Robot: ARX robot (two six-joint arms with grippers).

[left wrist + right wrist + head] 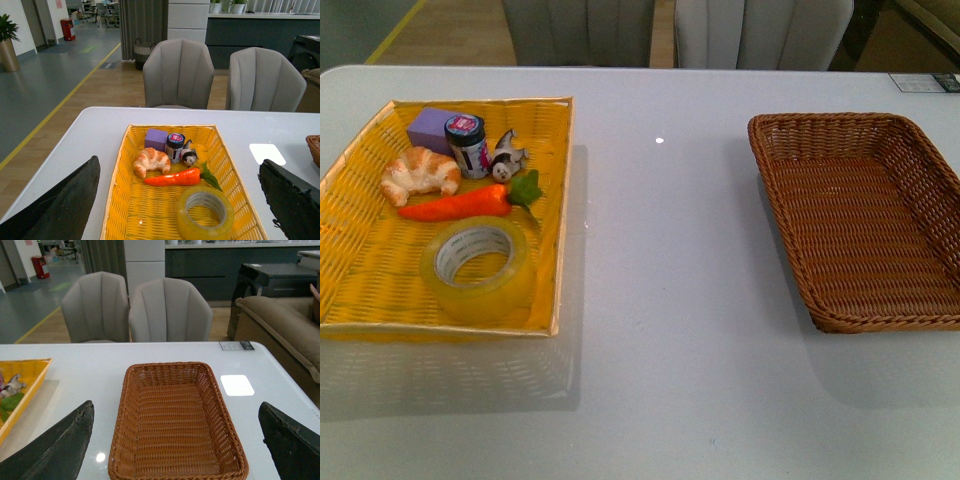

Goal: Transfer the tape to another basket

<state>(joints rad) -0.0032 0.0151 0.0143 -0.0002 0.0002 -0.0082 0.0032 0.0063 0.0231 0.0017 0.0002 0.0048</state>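
Note:
The tape (480, 268), a wide yellow translucent roll with a white core, lies flat at the near end of the yellow woven tray (360, 290) on the left. It also shows in the left wrist view (205, 212). The brown wicker basket (920, 315) stands empty on the right and shows in the right wrist view (116, 440). My left gripper (180, 205) hangs open above the yellow tray (115, 200), its black fingers (60, 205) wide apart and empty. My right gripper (175, 445) hangs open and empty above the brown basket. Neither arm shows in the front view.
The yellow tray also holds a carrot (465, 204), a croissant (420, 174), a purple block (432, 128), a small jar (467, 145) and a small figurine (506, 157). White table (660, 300) lies between the two baskets. Grey chairs (177, 75) stand beyond the far edge.

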